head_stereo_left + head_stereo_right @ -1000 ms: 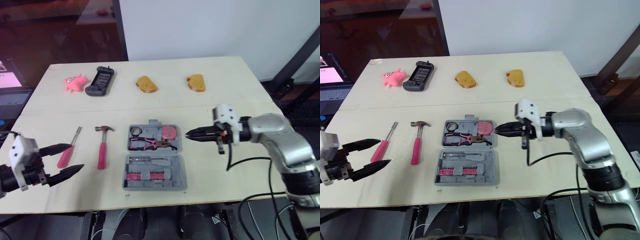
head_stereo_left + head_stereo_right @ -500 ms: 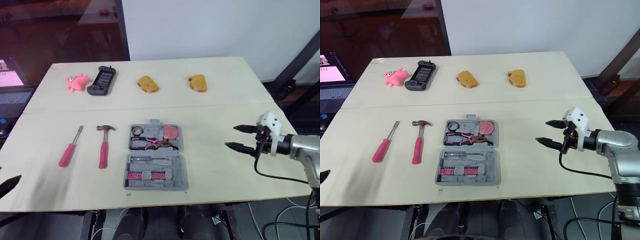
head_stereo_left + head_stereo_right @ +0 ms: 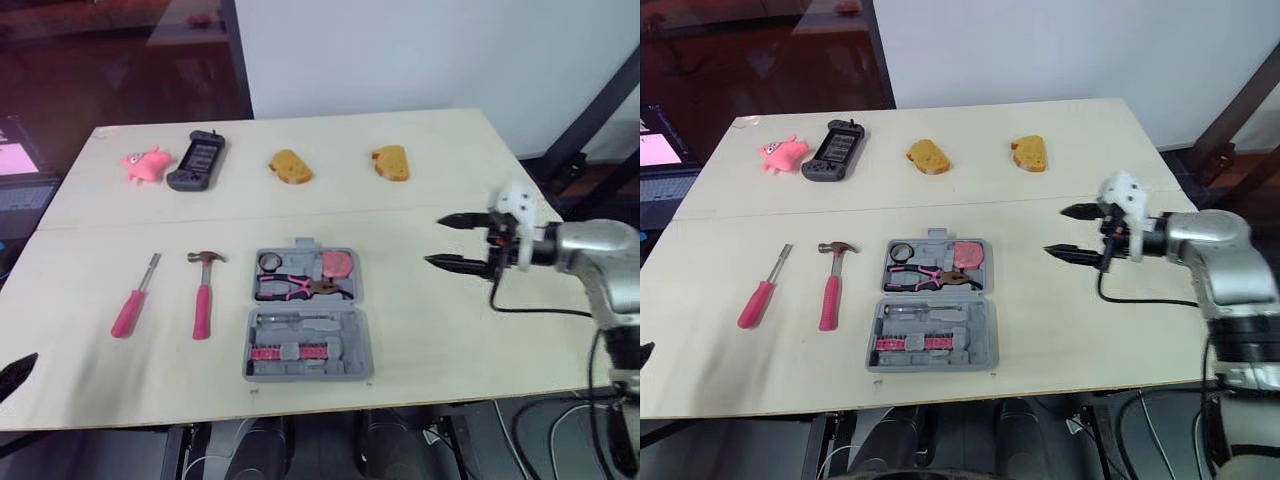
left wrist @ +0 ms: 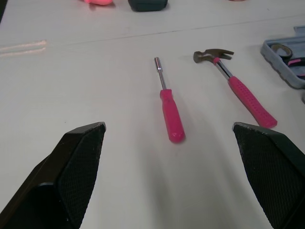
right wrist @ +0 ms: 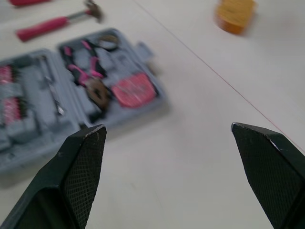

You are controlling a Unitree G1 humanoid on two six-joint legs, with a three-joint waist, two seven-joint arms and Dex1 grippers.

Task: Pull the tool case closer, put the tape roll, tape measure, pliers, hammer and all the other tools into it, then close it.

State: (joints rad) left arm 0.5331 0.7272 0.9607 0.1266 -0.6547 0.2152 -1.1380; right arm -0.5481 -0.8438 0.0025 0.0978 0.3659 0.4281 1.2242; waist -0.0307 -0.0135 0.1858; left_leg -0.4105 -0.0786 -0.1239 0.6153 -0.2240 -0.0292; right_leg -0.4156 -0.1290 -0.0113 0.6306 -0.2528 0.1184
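Note:
The grey tool case (image 3: 361, 345) lies open near the table's front middle. Its far half holds the tape roll (image 3: 271, 262), the pink-handled pliers (image 3: 298, 288) and the pink tape measure (image 3: 338, 265). Its near half holds bits. Left of it on the table lie the pink-handled hammer (image 3: 203, 296) and a pink screwdriver (image 3: 130, 301). My right gripper (image 3: 435, 241) hovers open and empty to the right of the case. My left gripper (image 4: 167, 126) stands wide open and empty at the front left corner, pointing towards the screwdriver (image 4: 170, 110) and hammer (image 4: 240, 90).
Along the back of the table lie a pink toy (image 3: 145, 163), a black handheld device (image 3: 197, 161) and two bread pieces (image 3: 290, 166) (image 3: 391, 163). A laptop (image 3: 22, 172) sits beyond the left edge. A seam crosses the table behind the tools.
My right gripper was shut beside the tape measure at the case's right edge; it has opened and drawn back to the right. My left gripper has dropped back toward the front left corner.

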